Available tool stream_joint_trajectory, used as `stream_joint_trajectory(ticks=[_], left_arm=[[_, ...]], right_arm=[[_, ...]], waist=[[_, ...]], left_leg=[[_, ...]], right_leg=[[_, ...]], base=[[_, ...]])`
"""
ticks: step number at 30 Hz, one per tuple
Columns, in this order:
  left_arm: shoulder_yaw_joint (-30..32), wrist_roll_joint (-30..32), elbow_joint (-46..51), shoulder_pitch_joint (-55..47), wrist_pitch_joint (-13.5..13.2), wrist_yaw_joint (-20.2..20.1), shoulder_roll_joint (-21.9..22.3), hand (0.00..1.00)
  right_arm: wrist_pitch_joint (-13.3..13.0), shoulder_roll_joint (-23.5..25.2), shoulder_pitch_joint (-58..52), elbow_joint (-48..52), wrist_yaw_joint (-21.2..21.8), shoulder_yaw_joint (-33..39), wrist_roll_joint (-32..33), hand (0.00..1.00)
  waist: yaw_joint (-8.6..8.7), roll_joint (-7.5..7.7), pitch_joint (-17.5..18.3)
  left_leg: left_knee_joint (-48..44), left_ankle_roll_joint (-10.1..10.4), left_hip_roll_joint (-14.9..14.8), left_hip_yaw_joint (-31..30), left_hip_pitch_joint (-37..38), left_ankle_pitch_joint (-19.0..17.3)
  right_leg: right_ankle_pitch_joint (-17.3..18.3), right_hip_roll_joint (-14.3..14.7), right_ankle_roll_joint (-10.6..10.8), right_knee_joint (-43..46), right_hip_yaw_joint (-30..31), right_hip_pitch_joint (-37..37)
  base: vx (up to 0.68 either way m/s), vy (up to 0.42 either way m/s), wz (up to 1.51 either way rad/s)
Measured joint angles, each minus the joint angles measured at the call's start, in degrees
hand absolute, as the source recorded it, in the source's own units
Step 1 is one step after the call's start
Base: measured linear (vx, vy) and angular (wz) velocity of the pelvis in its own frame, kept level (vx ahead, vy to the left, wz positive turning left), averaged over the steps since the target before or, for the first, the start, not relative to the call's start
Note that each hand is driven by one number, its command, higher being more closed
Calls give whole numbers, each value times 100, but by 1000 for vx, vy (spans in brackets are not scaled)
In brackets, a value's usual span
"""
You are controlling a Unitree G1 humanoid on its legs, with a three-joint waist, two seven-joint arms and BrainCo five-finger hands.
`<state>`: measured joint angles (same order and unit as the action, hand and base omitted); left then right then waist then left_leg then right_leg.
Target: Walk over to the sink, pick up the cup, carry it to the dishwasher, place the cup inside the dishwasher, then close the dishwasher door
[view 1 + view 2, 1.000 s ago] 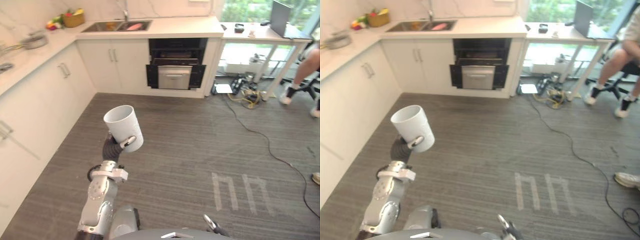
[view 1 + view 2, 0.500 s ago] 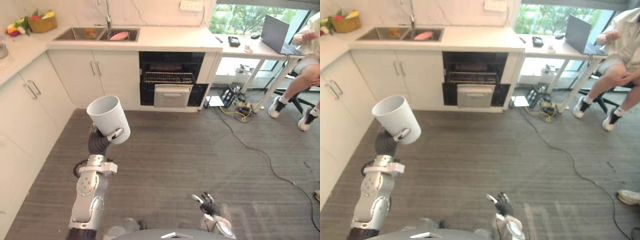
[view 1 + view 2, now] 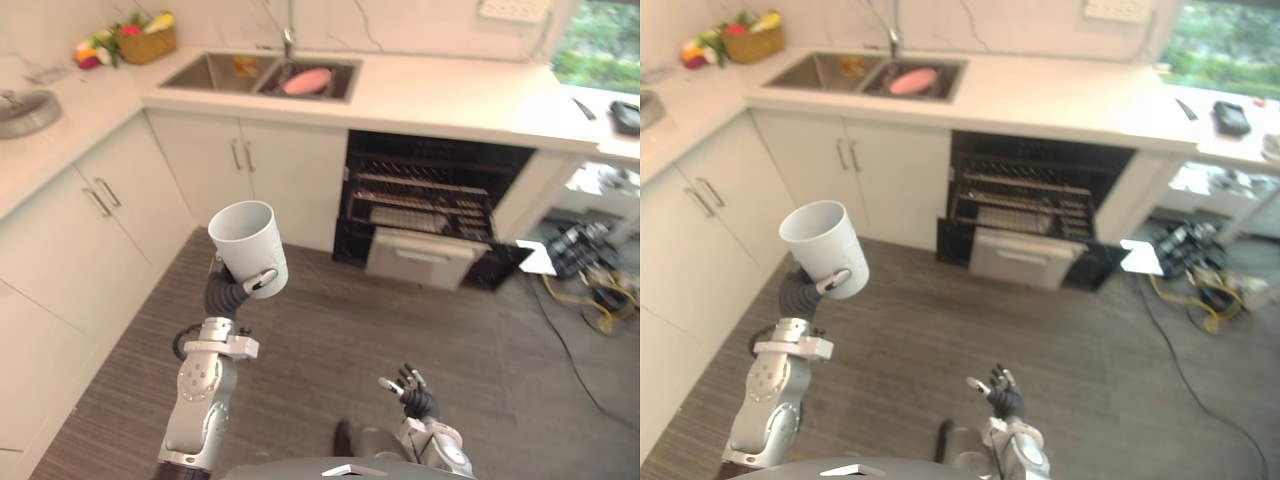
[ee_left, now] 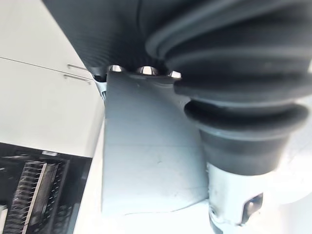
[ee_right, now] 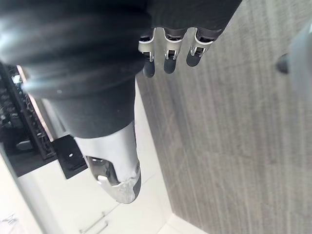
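Note:
My left hand (image 3: 224, 294) is shut on a white cup (image 3: 247, 243), held upright at chest height with its mouth up. In the left wrist view the cup's wall (image 4: 146, 151) lies against the palm, with the fingertips (image 4: 141, 70) curled over its far side. The dishwasher (image 3: 432, 200) stands under the counter ahead and to the right. Its black inside and wire racks show, and its door (image 3: 425, 260) hangs down in front. My right hand (image 3: 411, 391) hangs low over the floor, open, holding nothing.
A double sink (image 3: 262, 76) with a pink item (image 3: 305, 80) is set in the counter at the back left. White cabinets (image 3: 70, 230) run along the left. A fruit basket (image 3: 146, 40) and a pan (image 3: 24, 110) stand on the counter. Cables (image 3: 590, 285) lie at the right.
The whole picture has shifted: the camera has come nearer to the dishwasher and sink, and the seated person has left the view. My left hand still holds the cup.

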<state>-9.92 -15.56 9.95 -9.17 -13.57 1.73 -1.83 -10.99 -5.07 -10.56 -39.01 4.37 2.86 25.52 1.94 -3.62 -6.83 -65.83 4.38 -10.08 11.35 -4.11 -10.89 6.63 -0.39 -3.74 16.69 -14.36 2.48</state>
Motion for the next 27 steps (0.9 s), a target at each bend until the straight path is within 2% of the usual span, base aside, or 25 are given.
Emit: stream_joint_trajectory(ticks=[1, 2, 4, 5, 7, 8, 9, 10, 11, 12, 13, 16, 19, 21, 22, 23, 24, 25, 26, 27], left_arm=[[5, -7, -16, -1, -7, -4, -6, 100], [32, -15, -93, 12, -17, -12, -46, 100], [99, -52, -260, 17, -10, -90, -85, 100], [120, -54, -383, 44, -8, -130, -107, 100], [89, -53, -478, 50, 2, -242, -107, 100], [89, -53, -477, 50, 1, -273, -106, 100], [99, -55, -474, 51, -2, -303, -112, 100], [98, -62, -477, 46, -3, -345, -120, 100], [98, -66, -475, 12, -10, -363, -109, 100], [121, -73, -485, 3, -24, -378, -154, 100], [244, -110, -607, 26, -11, -405, -342, 100], [300, -122, -572, 95, -16, -511, -479, 100], [229, -113, -465, 304, -12, -581, -507, 100], [156, -99, -341, 335, 7, -568, -494, 100], [137, -99, -336, 334, 7, -559, -489, 100], [125, -92, -332, 337, 9, -545, -508, 100], [101, -46, -330, 336, 7, -498, -514, 100], [68, -27, -325, 339, 2, -480, -513, 100], [57, 0, -324, 340, 2, -479, -512, 100], [5, 11, -321, 336, 2, -481, -510, 100]], right_arm=[[-17, -1, -5, -30, 4, 37, 1, 0], [-97, -1, 46, -135, 4, 71, 11, 0], [-199, -69, 281, -365, 9, 116, 118, 0], [-234, -90, 466, -443, 4, 208, 127, 0], [-249, -148, 566, -488, -50, 227, 204, 0], [-254, -167, 568, -489, -91, 219, 233, 0], [-261, -228, 574, -505, -129, 217, 266, 0], [-279, -304, 553, -543, -159, 240, 341, 0], [-313, -428, 512, -568, -192, 248, 345, 0], [-351, -445, 526, -697, -191, 260, 344, 0], [-408, -236, 582, -874, -193, 307, 358, 0], [-484, -117, 323, -847, -204, 348, 359, 0], [-507, -48, 84, -558, -268, 600, 378, 0], [-519, 15, 33, -393, -354, 650, 295, 0], [-519, 20, 32, -390, -360, 619, 240, 0], [-519, 58, 28, -340, -359, 583, 108, 0], [-529, 131, -35, -129, -357, 469, 96, 0], [-556, 227, -87, 99, -359, 447, 60, 0], [-574, 268, -119, 242, -361, 442, 22, 0], [-640, 290, -187, 562, -358, 408, -103, 0]], waist=[[-43, 24, -11], [-144, 13, 7], [-241, 56, 18], [-250, 91, -4], [-223, 174, -50], [-234, 179, -51], [-249, 153, -37], [-288, 32, -17], [-328, -159, 22], [-375, -177, 20], [-242, 221, 9], [-111, 505, 108], [0, 529, 130], [21, 491, 117], [19, 437, 120], [50, 384, 96], [146, 351, 104], [193, 320, 80], [212, 323, 78], [251, 313, 46]], left_leg=[[-149, -110, -159, 69, -164, -65], [88, -261, -329, 202, -423, -169], [1460, -233, -304, 481, -647, -338], [2594, -180, -147, 435, -762, -352], [4658, -26, 219, -201, -762, 119], [5162, 38, 281, -422, -757, 332], [5760, 116, 294, -729, -761, 653], [6228, 108, 250, -1016, -726, 1291], [6262, -30, 159, -1051, -604, 1675], [6133, 341, 157, -1097, -539, 2127], [5719, 107, 545, -930, -493, 1601], [5256, -160, 926, -764, -487, 1097], [5298, -391, 1237, -648, -219, 904], [5577, -570, 1352, -388, 348, 768], [5652, -597, 1342, -340, 499, 721], [5749, -634, 1306, -320, 697, 673], [5887, -645, 1196, -327, 856, 641], [5976, -618, 1088, -339, 927, 619], [6018, -597, 1042, -342, 957, 604], [6061, -540, 940, -343, 1013, 550]], right_leg=[[75, 19, 4, -91, 6, -192], [127, 12, 14, -317, 54, -513], [99, -152, 59, -513, 303, -690], [94, -294, 82, -594, 502, -768], [111, -556, 197, -639, 807, -851], [131, -601, 242, -638, 909, -864], [199, -632, 380, -632, 1066, -883], [447, -659, 770, -620, 1297, -1030], [661, -611, 961, -581, 1462, -1142], [856, -652, 1073, -511, 1615, -1219], [876, -1059, 1078, -294, 1730, -1270], [690, -1448, 1077, 138, 1896, -1227], [237, -1705, 990, 1756, 2036, -484], [-779, -1954, 747, 2918, 1937, 73], [-853, -1966, 613, 3108, 1877, 153], [-431, -1893, 565, 3420, 1663, 287], [238, -1553, 630, 3533, 1367, 518], [648, -1178, 631, 3283, 1090, 728], [772, -1015, 614, 3056, 947, 839], [808, -744, 639, 2416, 714, 1020]], base=[[547, -198, 2], [621, -176, -42], [489, -60, -67], [483, 34, -69], [451, 94, -62], [325, 143, -52], [502, 292, -77], [443, 298, -100], [464, 349, -111], [403, 389, -86], [304, 311, -51], [318, 321, -6], [239, 209, -2], [240, 167, -51], [254, 146, -57], [240, 82, -40], [223, 9, -24], [180, -38, -9], [189, -82, -2], [200, -113, 1]])
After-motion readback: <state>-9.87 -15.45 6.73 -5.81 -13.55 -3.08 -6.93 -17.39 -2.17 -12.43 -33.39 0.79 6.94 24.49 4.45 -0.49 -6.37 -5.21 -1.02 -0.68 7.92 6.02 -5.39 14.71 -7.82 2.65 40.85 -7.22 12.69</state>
